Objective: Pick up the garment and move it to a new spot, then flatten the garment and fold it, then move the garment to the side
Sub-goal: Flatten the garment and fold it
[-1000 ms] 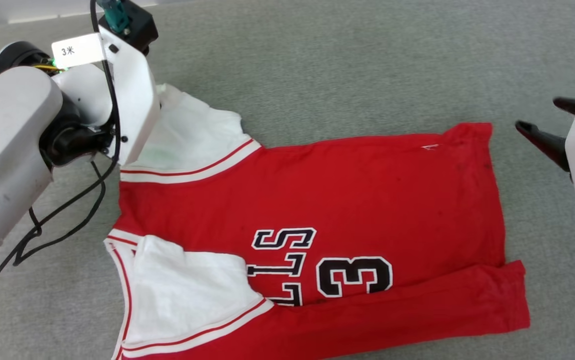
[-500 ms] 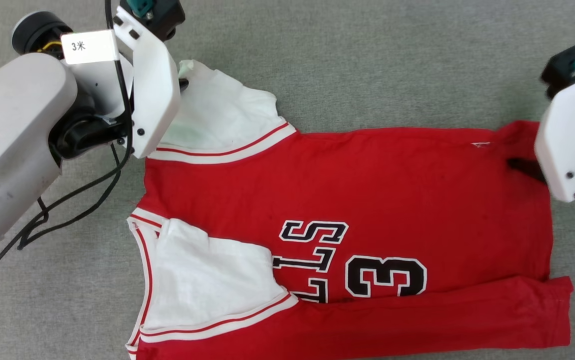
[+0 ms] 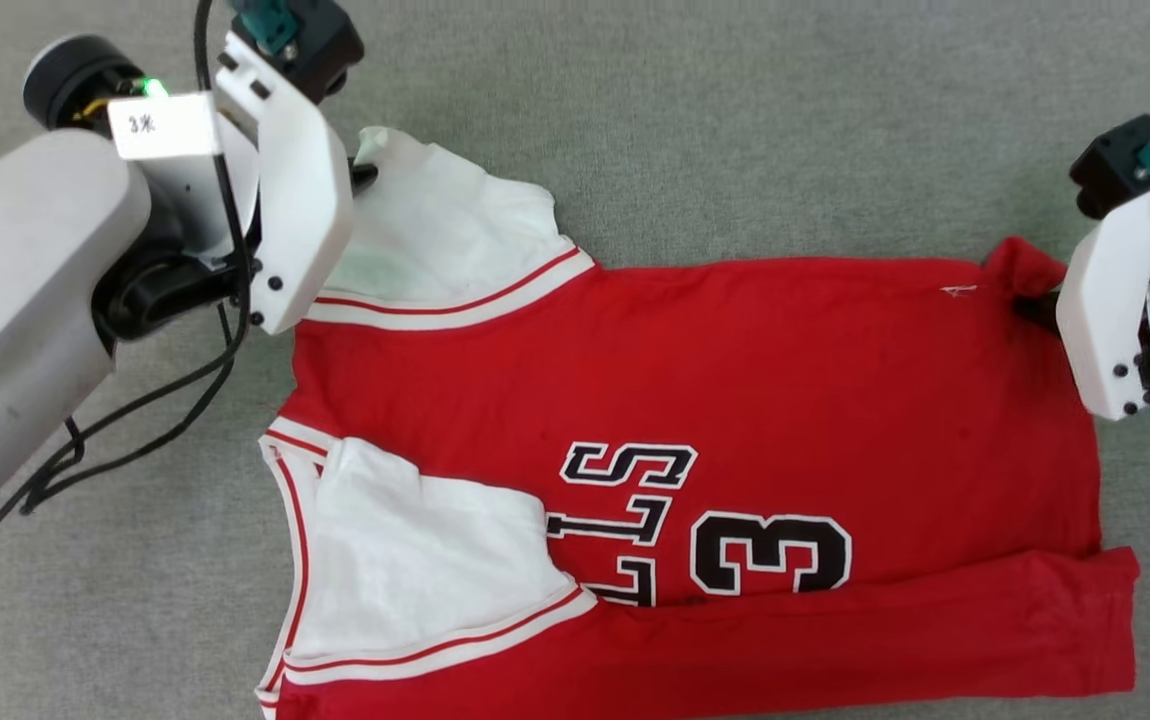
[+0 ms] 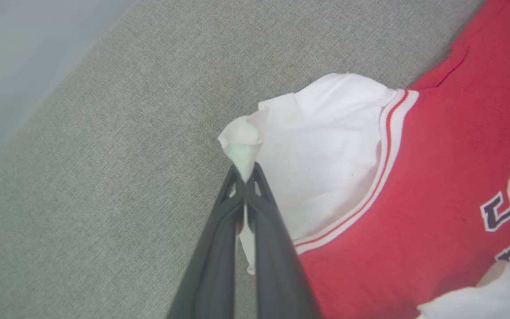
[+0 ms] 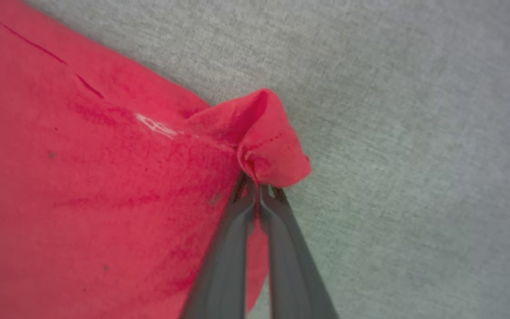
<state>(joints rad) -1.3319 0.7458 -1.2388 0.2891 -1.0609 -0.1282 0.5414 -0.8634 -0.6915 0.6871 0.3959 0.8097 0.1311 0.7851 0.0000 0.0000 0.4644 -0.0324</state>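
The garment (image 3: 735, 380), a red jersey with white sleeves and black lettering, lies spread on the grey surface with its near long edge folded over. My left gripper (image 4: 247, 177) is shut on the tip of the far white sleeve (image 4: 326, 146), which bunches up at the fingertips; in the head view that gripper (image 3: 367, 178) sits at the sleeve's upper left corner. My right gripper (image 5: 257, 179) is shut on the far hem corner (image 5: 268, 141), pinched into a raised fold. Seen from the head, the right gripper (image 3: 1030, 308) is mostly hidden behind its white wrist.
Grey carpet-like surface (image 3: 735, 120) extends all around the jersey. A black cable (image 3: 135, 410) hangs from my left arm over the surface at the left. A pale wall or edge (image 4: 15, 57) shows at the upper left of the left wrist view.
My right gripper came in from the right, open a second ago, and has shut on the hem corner, pinching it into a fold. The head camera shifted. The left gripper keeps its hold on the sleeve.
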